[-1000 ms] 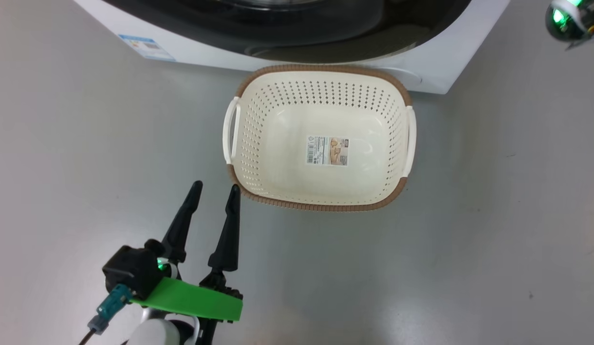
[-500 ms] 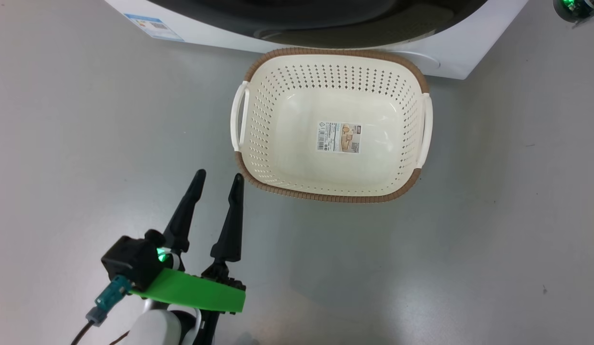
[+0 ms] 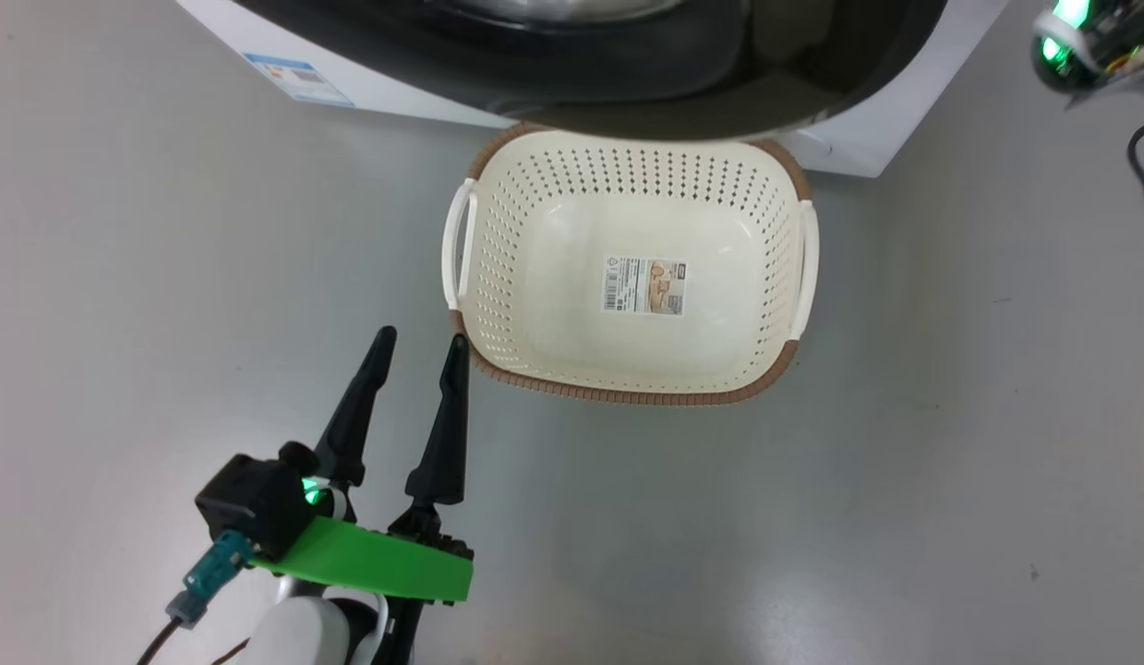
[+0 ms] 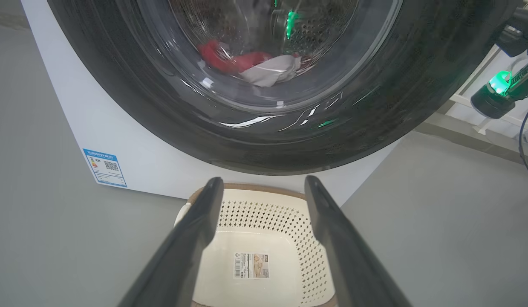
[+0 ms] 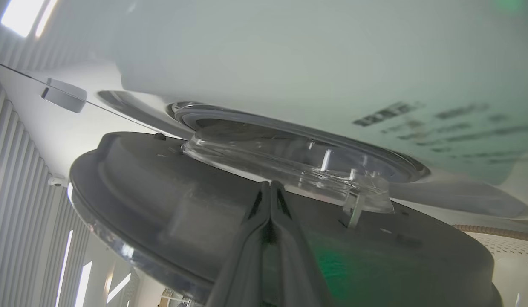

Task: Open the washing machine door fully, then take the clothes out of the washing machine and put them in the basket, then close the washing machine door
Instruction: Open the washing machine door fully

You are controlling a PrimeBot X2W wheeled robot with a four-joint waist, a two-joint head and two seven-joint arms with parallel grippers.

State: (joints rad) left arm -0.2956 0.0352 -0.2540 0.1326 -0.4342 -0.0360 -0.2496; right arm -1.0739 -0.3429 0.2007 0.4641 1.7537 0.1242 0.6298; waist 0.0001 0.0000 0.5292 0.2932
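Beside the basket (image 3: 627,397), the left gripper (image 3: 420,337) is held with jaws parted and empty. Beyond the basket, the right gripper (image 5: 270,184) is seen closed at the washing machine door (image 5: 140,183).

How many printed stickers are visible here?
2: a blue label on the white front of the washing machine, and a barcode sticker on the inside bottom of the basket. Others may be hidden.
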